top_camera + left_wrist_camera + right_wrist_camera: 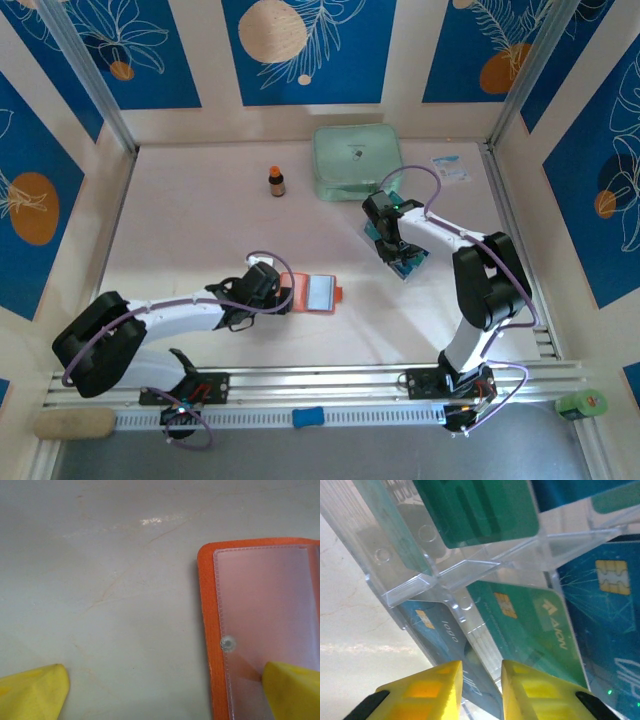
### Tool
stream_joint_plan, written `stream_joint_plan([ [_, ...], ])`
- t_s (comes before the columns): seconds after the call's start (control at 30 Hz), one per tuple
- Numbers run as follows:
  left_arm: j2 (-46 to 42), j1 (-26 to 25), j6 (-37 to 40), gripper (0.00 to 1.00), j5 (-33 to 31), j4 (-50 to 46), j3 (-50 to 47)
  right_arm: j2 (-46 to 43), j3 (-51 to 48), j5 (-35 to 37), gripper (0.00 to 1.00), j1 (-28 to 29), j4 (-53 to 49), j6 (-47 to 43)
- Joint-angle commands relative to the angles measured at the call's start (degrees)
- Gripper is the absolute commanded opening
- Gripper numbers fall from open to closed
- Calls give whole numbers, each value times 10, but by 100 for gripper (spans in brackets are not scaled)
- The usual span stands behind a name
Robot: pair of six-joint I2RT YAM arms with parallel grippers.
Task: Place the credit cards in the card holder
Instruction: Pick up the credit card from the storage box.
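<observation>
- Orange-red edging frames the small fold card holder (312,293), which lies open and flat on the pale table (200,230) directly ahead of the left gripper (268,292).
- From the left wrist, the card holder (206,630) shows a clear plastic pocket stitched inside its orange border. A small round snap stud (228,643) sits at the pocket edge nearer the middle of the gripper.
- The left gripper (162,695) is spread wide. One yellow fingertip (292,690) lies over the clear pocket and the other over the table well to the opposite side. Bare table and the holder's edge lie between them.
- The right gripper (392,238) is down at the teal-blue and green rectangular credit cards (405,258), which lie just under and ahead of it, well apart from the card holder.
- From the right wrist, the credit cards (530,615) lie overlapping in and under a clear moulded plastic tray (465,575), with gold chips and pale print showing.
- The right gripper (480,690) has its yellow fingers drawn nearly together. In the narrow gap sit the corner of a grey-blue card and a clear tray wall, and I cannot tell whether the pads actually pinch either.
- Beyond the right gripper lies a large mint-green zip case (357,160), with a white paper slip (450,167) to its right and a small brown bottle (276,181) to its left.
</observation>
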Motion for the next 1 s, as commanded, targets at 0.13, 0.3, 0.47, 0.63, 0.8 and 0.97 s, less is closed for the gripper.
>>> stream_joint_plan([
  [0.13, 3, 5, -3, 100, 9, 5, 0, -39, 6, -55, 14, -3, -5, -9],
  [0.3, 0, 5, -4, 100, 11, 5, 0, -53, 5, -90, 5, -5, -1, -15],
  [0.47, -7, 5, -3, 100, 10, 0, 2, -63, 11, -117, 0, -7, -7, -21],
  [0.63, -16, 5, -2, 100, 7, -6, 4, -87, 30, -147, 0, -5, -27, -22],
  [0.8, -24, 5, -2, 100, -3, -18, 5, -132, 47, -197, 0, 0, -40, -6],
  [0.97, -25, 5, -12, 100, -18, -33, 5, -177, 33, -276, 0, 8, -1, 46],
])
